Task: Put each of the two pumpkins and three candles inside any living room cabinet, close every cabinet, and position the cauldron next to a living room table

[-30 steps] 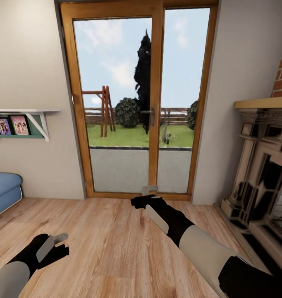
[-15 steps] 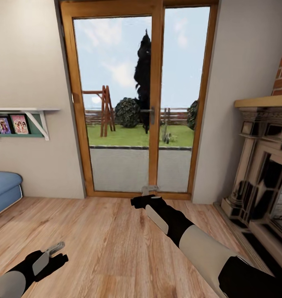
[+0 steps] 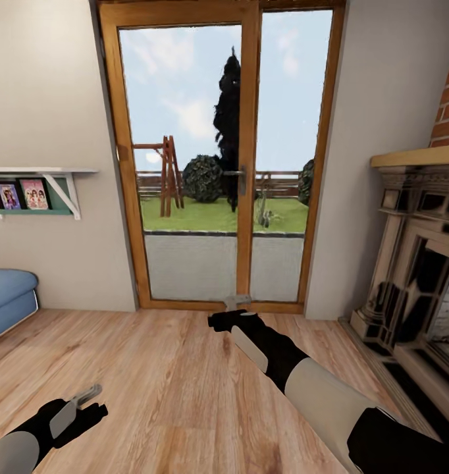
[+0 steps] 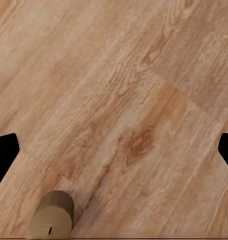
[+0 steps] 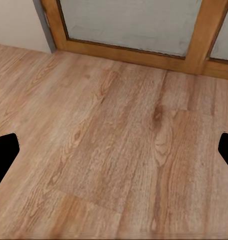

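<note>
While the robot faces a wooden glazed door [image 3: 237,158] with a garden beyond, no cabinet, pumpkin, cauldron or coffee table is in sight, so this looks like a travel or search stage of the task.

One task thing does show: a candle [image 4: 53,215], a short tan cylinder, stands on the wooden floor [image 3: 172,382] in the left wrist view, between the two dark fingertips and nearer one of them, touching neither.

The left claw [image 3: 86,398] hangs low over the floor at the lower left of the head view. Its fingertips sit at opposite edges of the wrist picture, so the fingers are spread wide and hold nothing. The right claw [image 3: 237,303] reaches forward toward the door's bottom rail; its wrist view likewise has the tips far apart with bare floor and the door frame between them.

My guess is that the next move is to bring the left claw down around the candle and close on it, which needs the fingers centred on either side of it first.

A fireplace [image 3: 415,276] stands to the right, and a blue sofa [image 3: 10,296] edge and a wall shelf [image 3: 40,181] with two small pictures to the left. No writing or brand can be read; the pictures are too small to make out.
</note>
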You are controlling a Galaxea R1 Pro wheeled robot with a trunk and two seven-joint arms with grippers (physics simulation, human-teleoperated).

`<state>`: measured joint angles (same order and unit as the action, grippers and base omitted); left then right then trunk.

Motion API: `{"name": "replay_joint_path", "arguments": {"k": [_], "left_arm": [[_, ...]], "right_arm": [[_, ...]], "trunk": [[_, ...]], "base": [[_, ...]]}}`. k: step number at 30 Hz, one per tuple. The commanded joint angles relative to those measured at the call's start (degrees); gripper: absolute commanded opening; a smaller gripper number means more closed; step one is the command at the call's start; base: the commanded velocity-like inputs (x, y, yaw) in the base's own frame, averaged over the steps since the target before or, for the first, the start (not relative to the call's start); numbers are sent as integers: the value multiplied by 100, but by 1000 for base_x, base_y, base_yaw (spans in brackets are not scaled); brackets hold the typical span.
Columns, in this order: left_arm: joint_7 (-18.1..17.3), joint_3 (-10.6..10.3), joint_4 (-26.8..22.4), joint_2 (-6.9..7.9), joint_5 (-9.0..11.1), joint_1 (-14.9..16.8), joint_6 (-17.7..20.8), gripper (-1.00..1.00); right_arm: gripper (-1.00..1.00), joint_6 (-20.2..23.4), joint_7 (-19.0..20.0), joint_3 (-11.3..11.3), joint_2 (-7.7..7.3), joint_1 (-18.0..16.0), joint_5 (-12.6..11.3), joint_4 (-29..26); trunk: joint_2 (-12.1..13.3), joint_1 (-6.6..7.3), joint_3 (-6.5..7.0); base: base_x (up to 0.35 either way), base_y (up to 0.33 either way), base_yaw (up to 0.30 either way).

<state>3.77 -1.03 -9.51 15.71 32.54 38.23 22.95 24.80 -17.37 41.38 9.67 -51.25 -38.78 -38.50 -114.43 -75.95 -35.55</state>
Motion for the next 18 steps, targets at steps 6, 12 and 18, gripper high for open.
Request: {"name": "replay_joint_path", "arguments": {"k": [6, 12, 18], "left_arm": [[32, -12, -13, 2, 67, 0, 34, 100], [29, -15, -7, 22, 68, 0, 34, 100], [19, -13, -7, 116, 84, 0, 42, 100]], "right_arm": [[100, 8, -56, 28, -4, -1, -59, -8], [100, 8, -56, 28, -1, -5, -59, -8], [100, 8, -56, 35, 14, -2, -59, -14]], "trunk": [[-246, -129, -115], [-486, -261, -222], [-727, -393, -330]], "base": [[-289, 88, 0], [-62, 19, 0], [-5, 2, 26]]}}
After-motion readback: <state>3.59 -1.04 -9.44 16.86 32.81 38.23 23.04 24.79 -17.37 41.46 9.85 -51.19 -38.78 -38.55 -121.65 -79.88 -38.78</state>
